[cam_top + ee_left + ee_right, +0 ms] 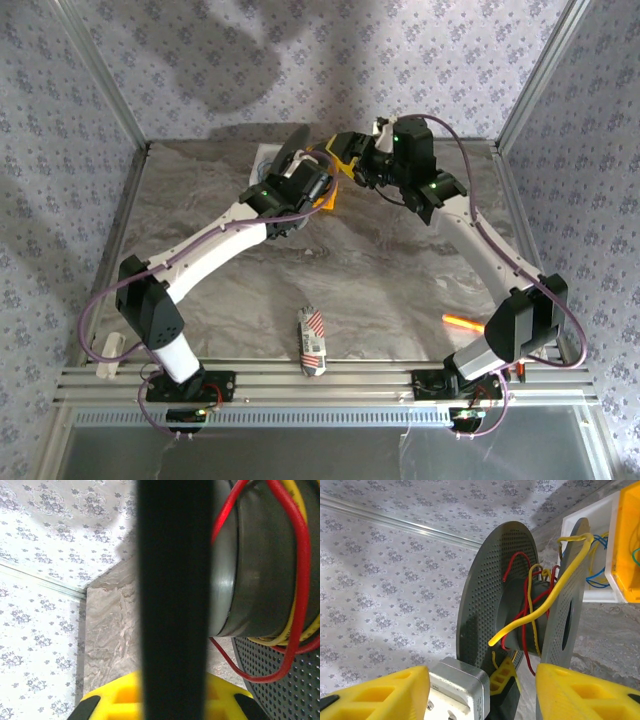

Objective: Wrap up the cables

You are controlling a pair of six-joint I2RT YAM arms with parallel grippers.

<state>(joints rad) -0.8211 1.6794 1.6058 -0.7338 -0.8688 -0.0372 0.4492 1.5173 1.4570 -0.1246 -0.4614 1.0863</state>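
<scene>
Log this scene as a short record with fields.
spool: grey, perforated, upright, far side of the table
yellow wire: partly wound on the core, loose end sticking out
red wire: looped on the same core
left tool: straddles one disc edge; grip unclear
right tool: open, facing the spool
white box: beside the spool, blue wires inside
striped packet: lying near the front edge

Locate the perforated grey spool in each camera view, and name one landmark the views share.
Top external: spool top centre, at the far edge of the table.
Left wrist: centre to right, one flange edge-on, close up.
Right wrist: centre, flanges upright.
Shared landmark: the floral wall behind it.
</scene>
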